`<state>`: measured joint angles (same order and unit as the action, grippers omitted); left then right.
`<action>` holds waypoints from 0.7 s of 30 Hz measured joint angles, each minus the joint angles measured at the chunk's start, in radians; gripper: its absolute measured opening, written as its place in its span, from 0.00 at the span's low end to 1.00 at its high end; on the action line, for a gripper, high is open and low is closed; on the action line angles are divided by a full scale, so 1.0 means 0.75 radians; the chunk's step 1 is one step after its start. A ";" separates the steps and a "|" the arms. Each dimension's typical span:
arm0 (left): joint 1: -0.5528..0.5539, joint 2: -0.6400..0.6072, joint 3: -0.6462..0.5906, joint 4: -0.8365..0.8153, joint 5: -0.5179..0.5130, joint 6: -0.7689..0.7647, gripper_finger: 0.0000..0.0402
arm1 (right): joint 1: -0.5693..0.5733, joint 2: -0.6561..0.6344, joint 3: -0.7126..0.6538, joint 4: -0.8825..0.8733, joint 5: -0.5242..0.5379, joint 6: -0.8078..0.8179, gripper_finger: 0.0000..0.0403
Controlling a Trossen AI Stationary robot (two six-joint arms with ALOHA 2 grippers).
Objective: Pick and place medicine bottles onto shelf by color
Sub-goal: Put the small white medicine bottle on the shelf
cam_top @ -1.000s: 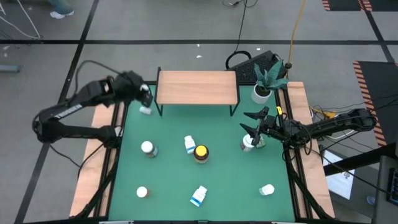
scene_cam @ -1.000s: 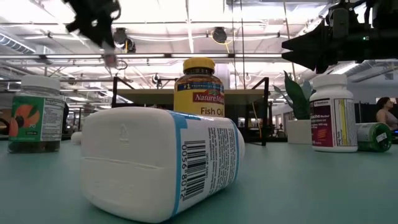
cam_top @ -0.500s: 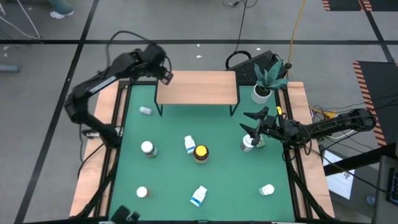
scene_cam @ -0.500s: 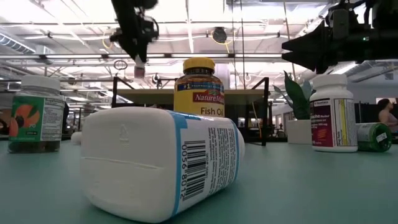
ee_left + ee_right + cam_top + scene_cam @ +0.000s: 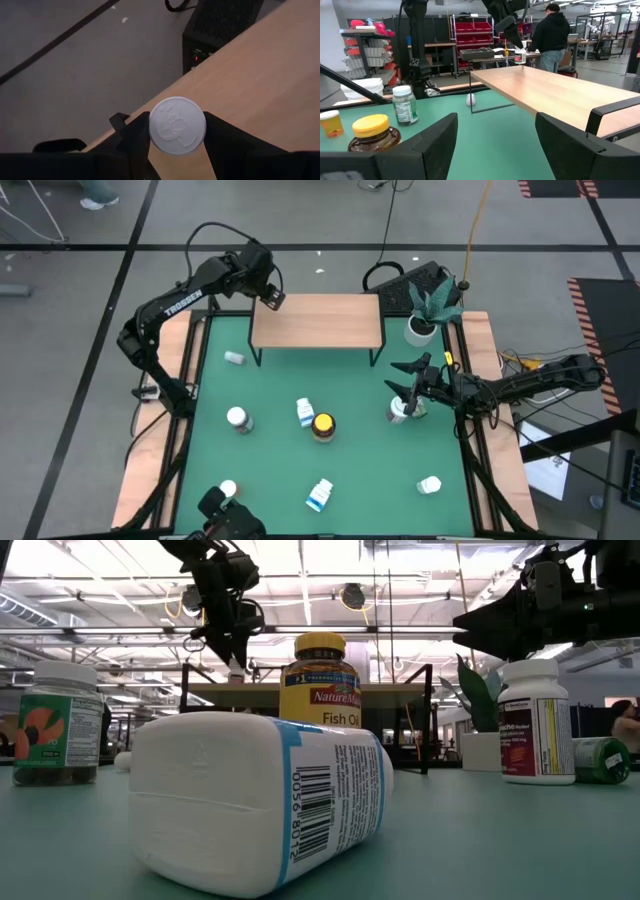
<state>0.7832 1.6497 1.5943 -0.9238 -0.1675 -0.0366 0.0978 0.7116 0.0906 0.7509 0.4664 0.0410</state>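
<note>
**Left arm has a white bottle over the shelf corner**

While your right arm waits, the left gripper (image 5: pixel 271 299) sits above the back-left corner of the low shelf with light wood top and thin black legs (image 5: pixel 318 320), fingers clamped on a small white pill bottle (image 5: pixel 177 124). In the left wrist view you see its round white lid between the two dark fingers (image 5: pixel 137 140), wood top right beneath. The low view shows the bottle just above the shelf top, not clearly touching.

Your right gripper (image 5: pixel 408 376) hangs at the mat's right side, jaws apart, nothing held, above the white bottle with maroon label (image 5: pixel 536 721) and the green bottle lying beside it (image 5: pixel 603 760).

On the green mat (image 5: pixel 270 440): amber fish-oil bottle with yellow lid (image 5: pixel 323 426) at centre, a blue-labelled white bottle (image 5: pixel 305 412) touching it, another blue-labelled one on its side (image 5: pixel 320 495) near the front, and a white potted plant (image 5: pixel 427 312) at the back right.
</note>
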 joint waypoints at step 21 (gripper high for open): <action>0.017 -0.003 -0.100 0.137 0.029 0.047 0.51 | 0.003 0.000 0.000 0.010 -0.035 0.011 0.65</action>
<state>0.7959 1.6477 1.5196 -0.8207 -0.1457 -0.0013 0.1001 0.7117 0.0906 0.7586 0.4404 0.0490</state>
